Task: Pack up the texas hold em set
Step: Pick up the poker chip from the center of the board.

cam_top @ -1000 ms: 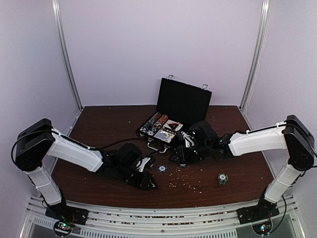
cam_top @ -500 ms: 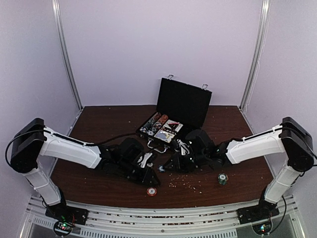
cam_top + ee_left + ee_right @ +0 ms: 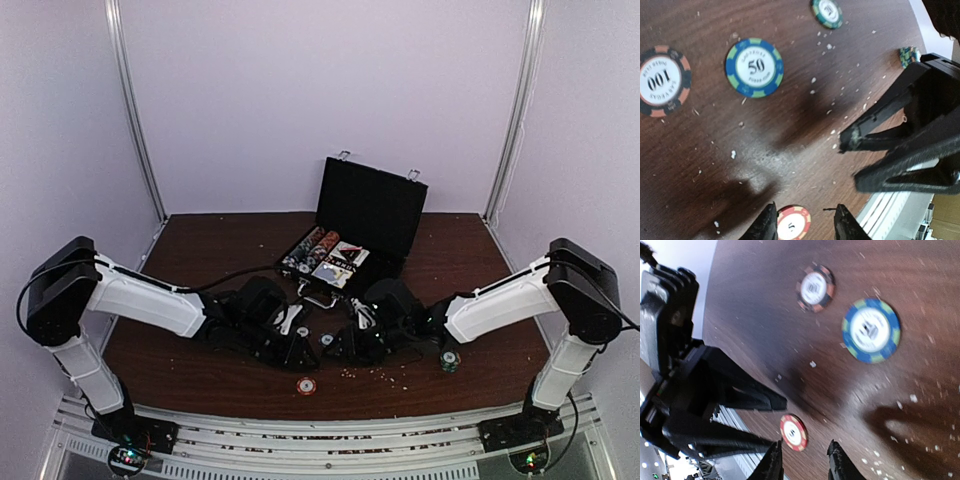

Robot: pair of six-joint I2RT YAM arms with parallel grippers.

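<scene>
**Two open sets of jaws crowd one red chip**

The left arm (image 3: pixel 150 300) stretches low over the dark wooden tabletop (image 3: pixel 200 250). The left jaws are released and empty, tips close to the surface. Near them lie a black-and-orange round poker chip marked 100 (image 3: pixel 662 74) and a red-and-white striped chip (image 3: pixel 306 386), the red one close to the front edge. A blue-and-green chip marked 50 (image 3: pixel 327 341) sits between the two sets of jaws.

Behind, the black rectangular briefcase-style case (image 3: pixel 370 205) stands open, with rows of chips (image 3: pixel 310 248) and card decks (image 3: pixel 345 262) in its tray. The right arm (image 3: pixel 500 290) lies low from the other side. The right jaws are likewise released, holding nothing. Farther right, a small stack of green striped chips (image 3: pixel 450 360) stands well apart from the case.

Both arms seem aimed at the red chip, so the fingertips may clash or shove it aside. A chip lying flat gives little to pinch and could skid over the pale crumbs (image 3: pixel 385 373). A careless sweep might push the red chip off the front edge.
</scene>
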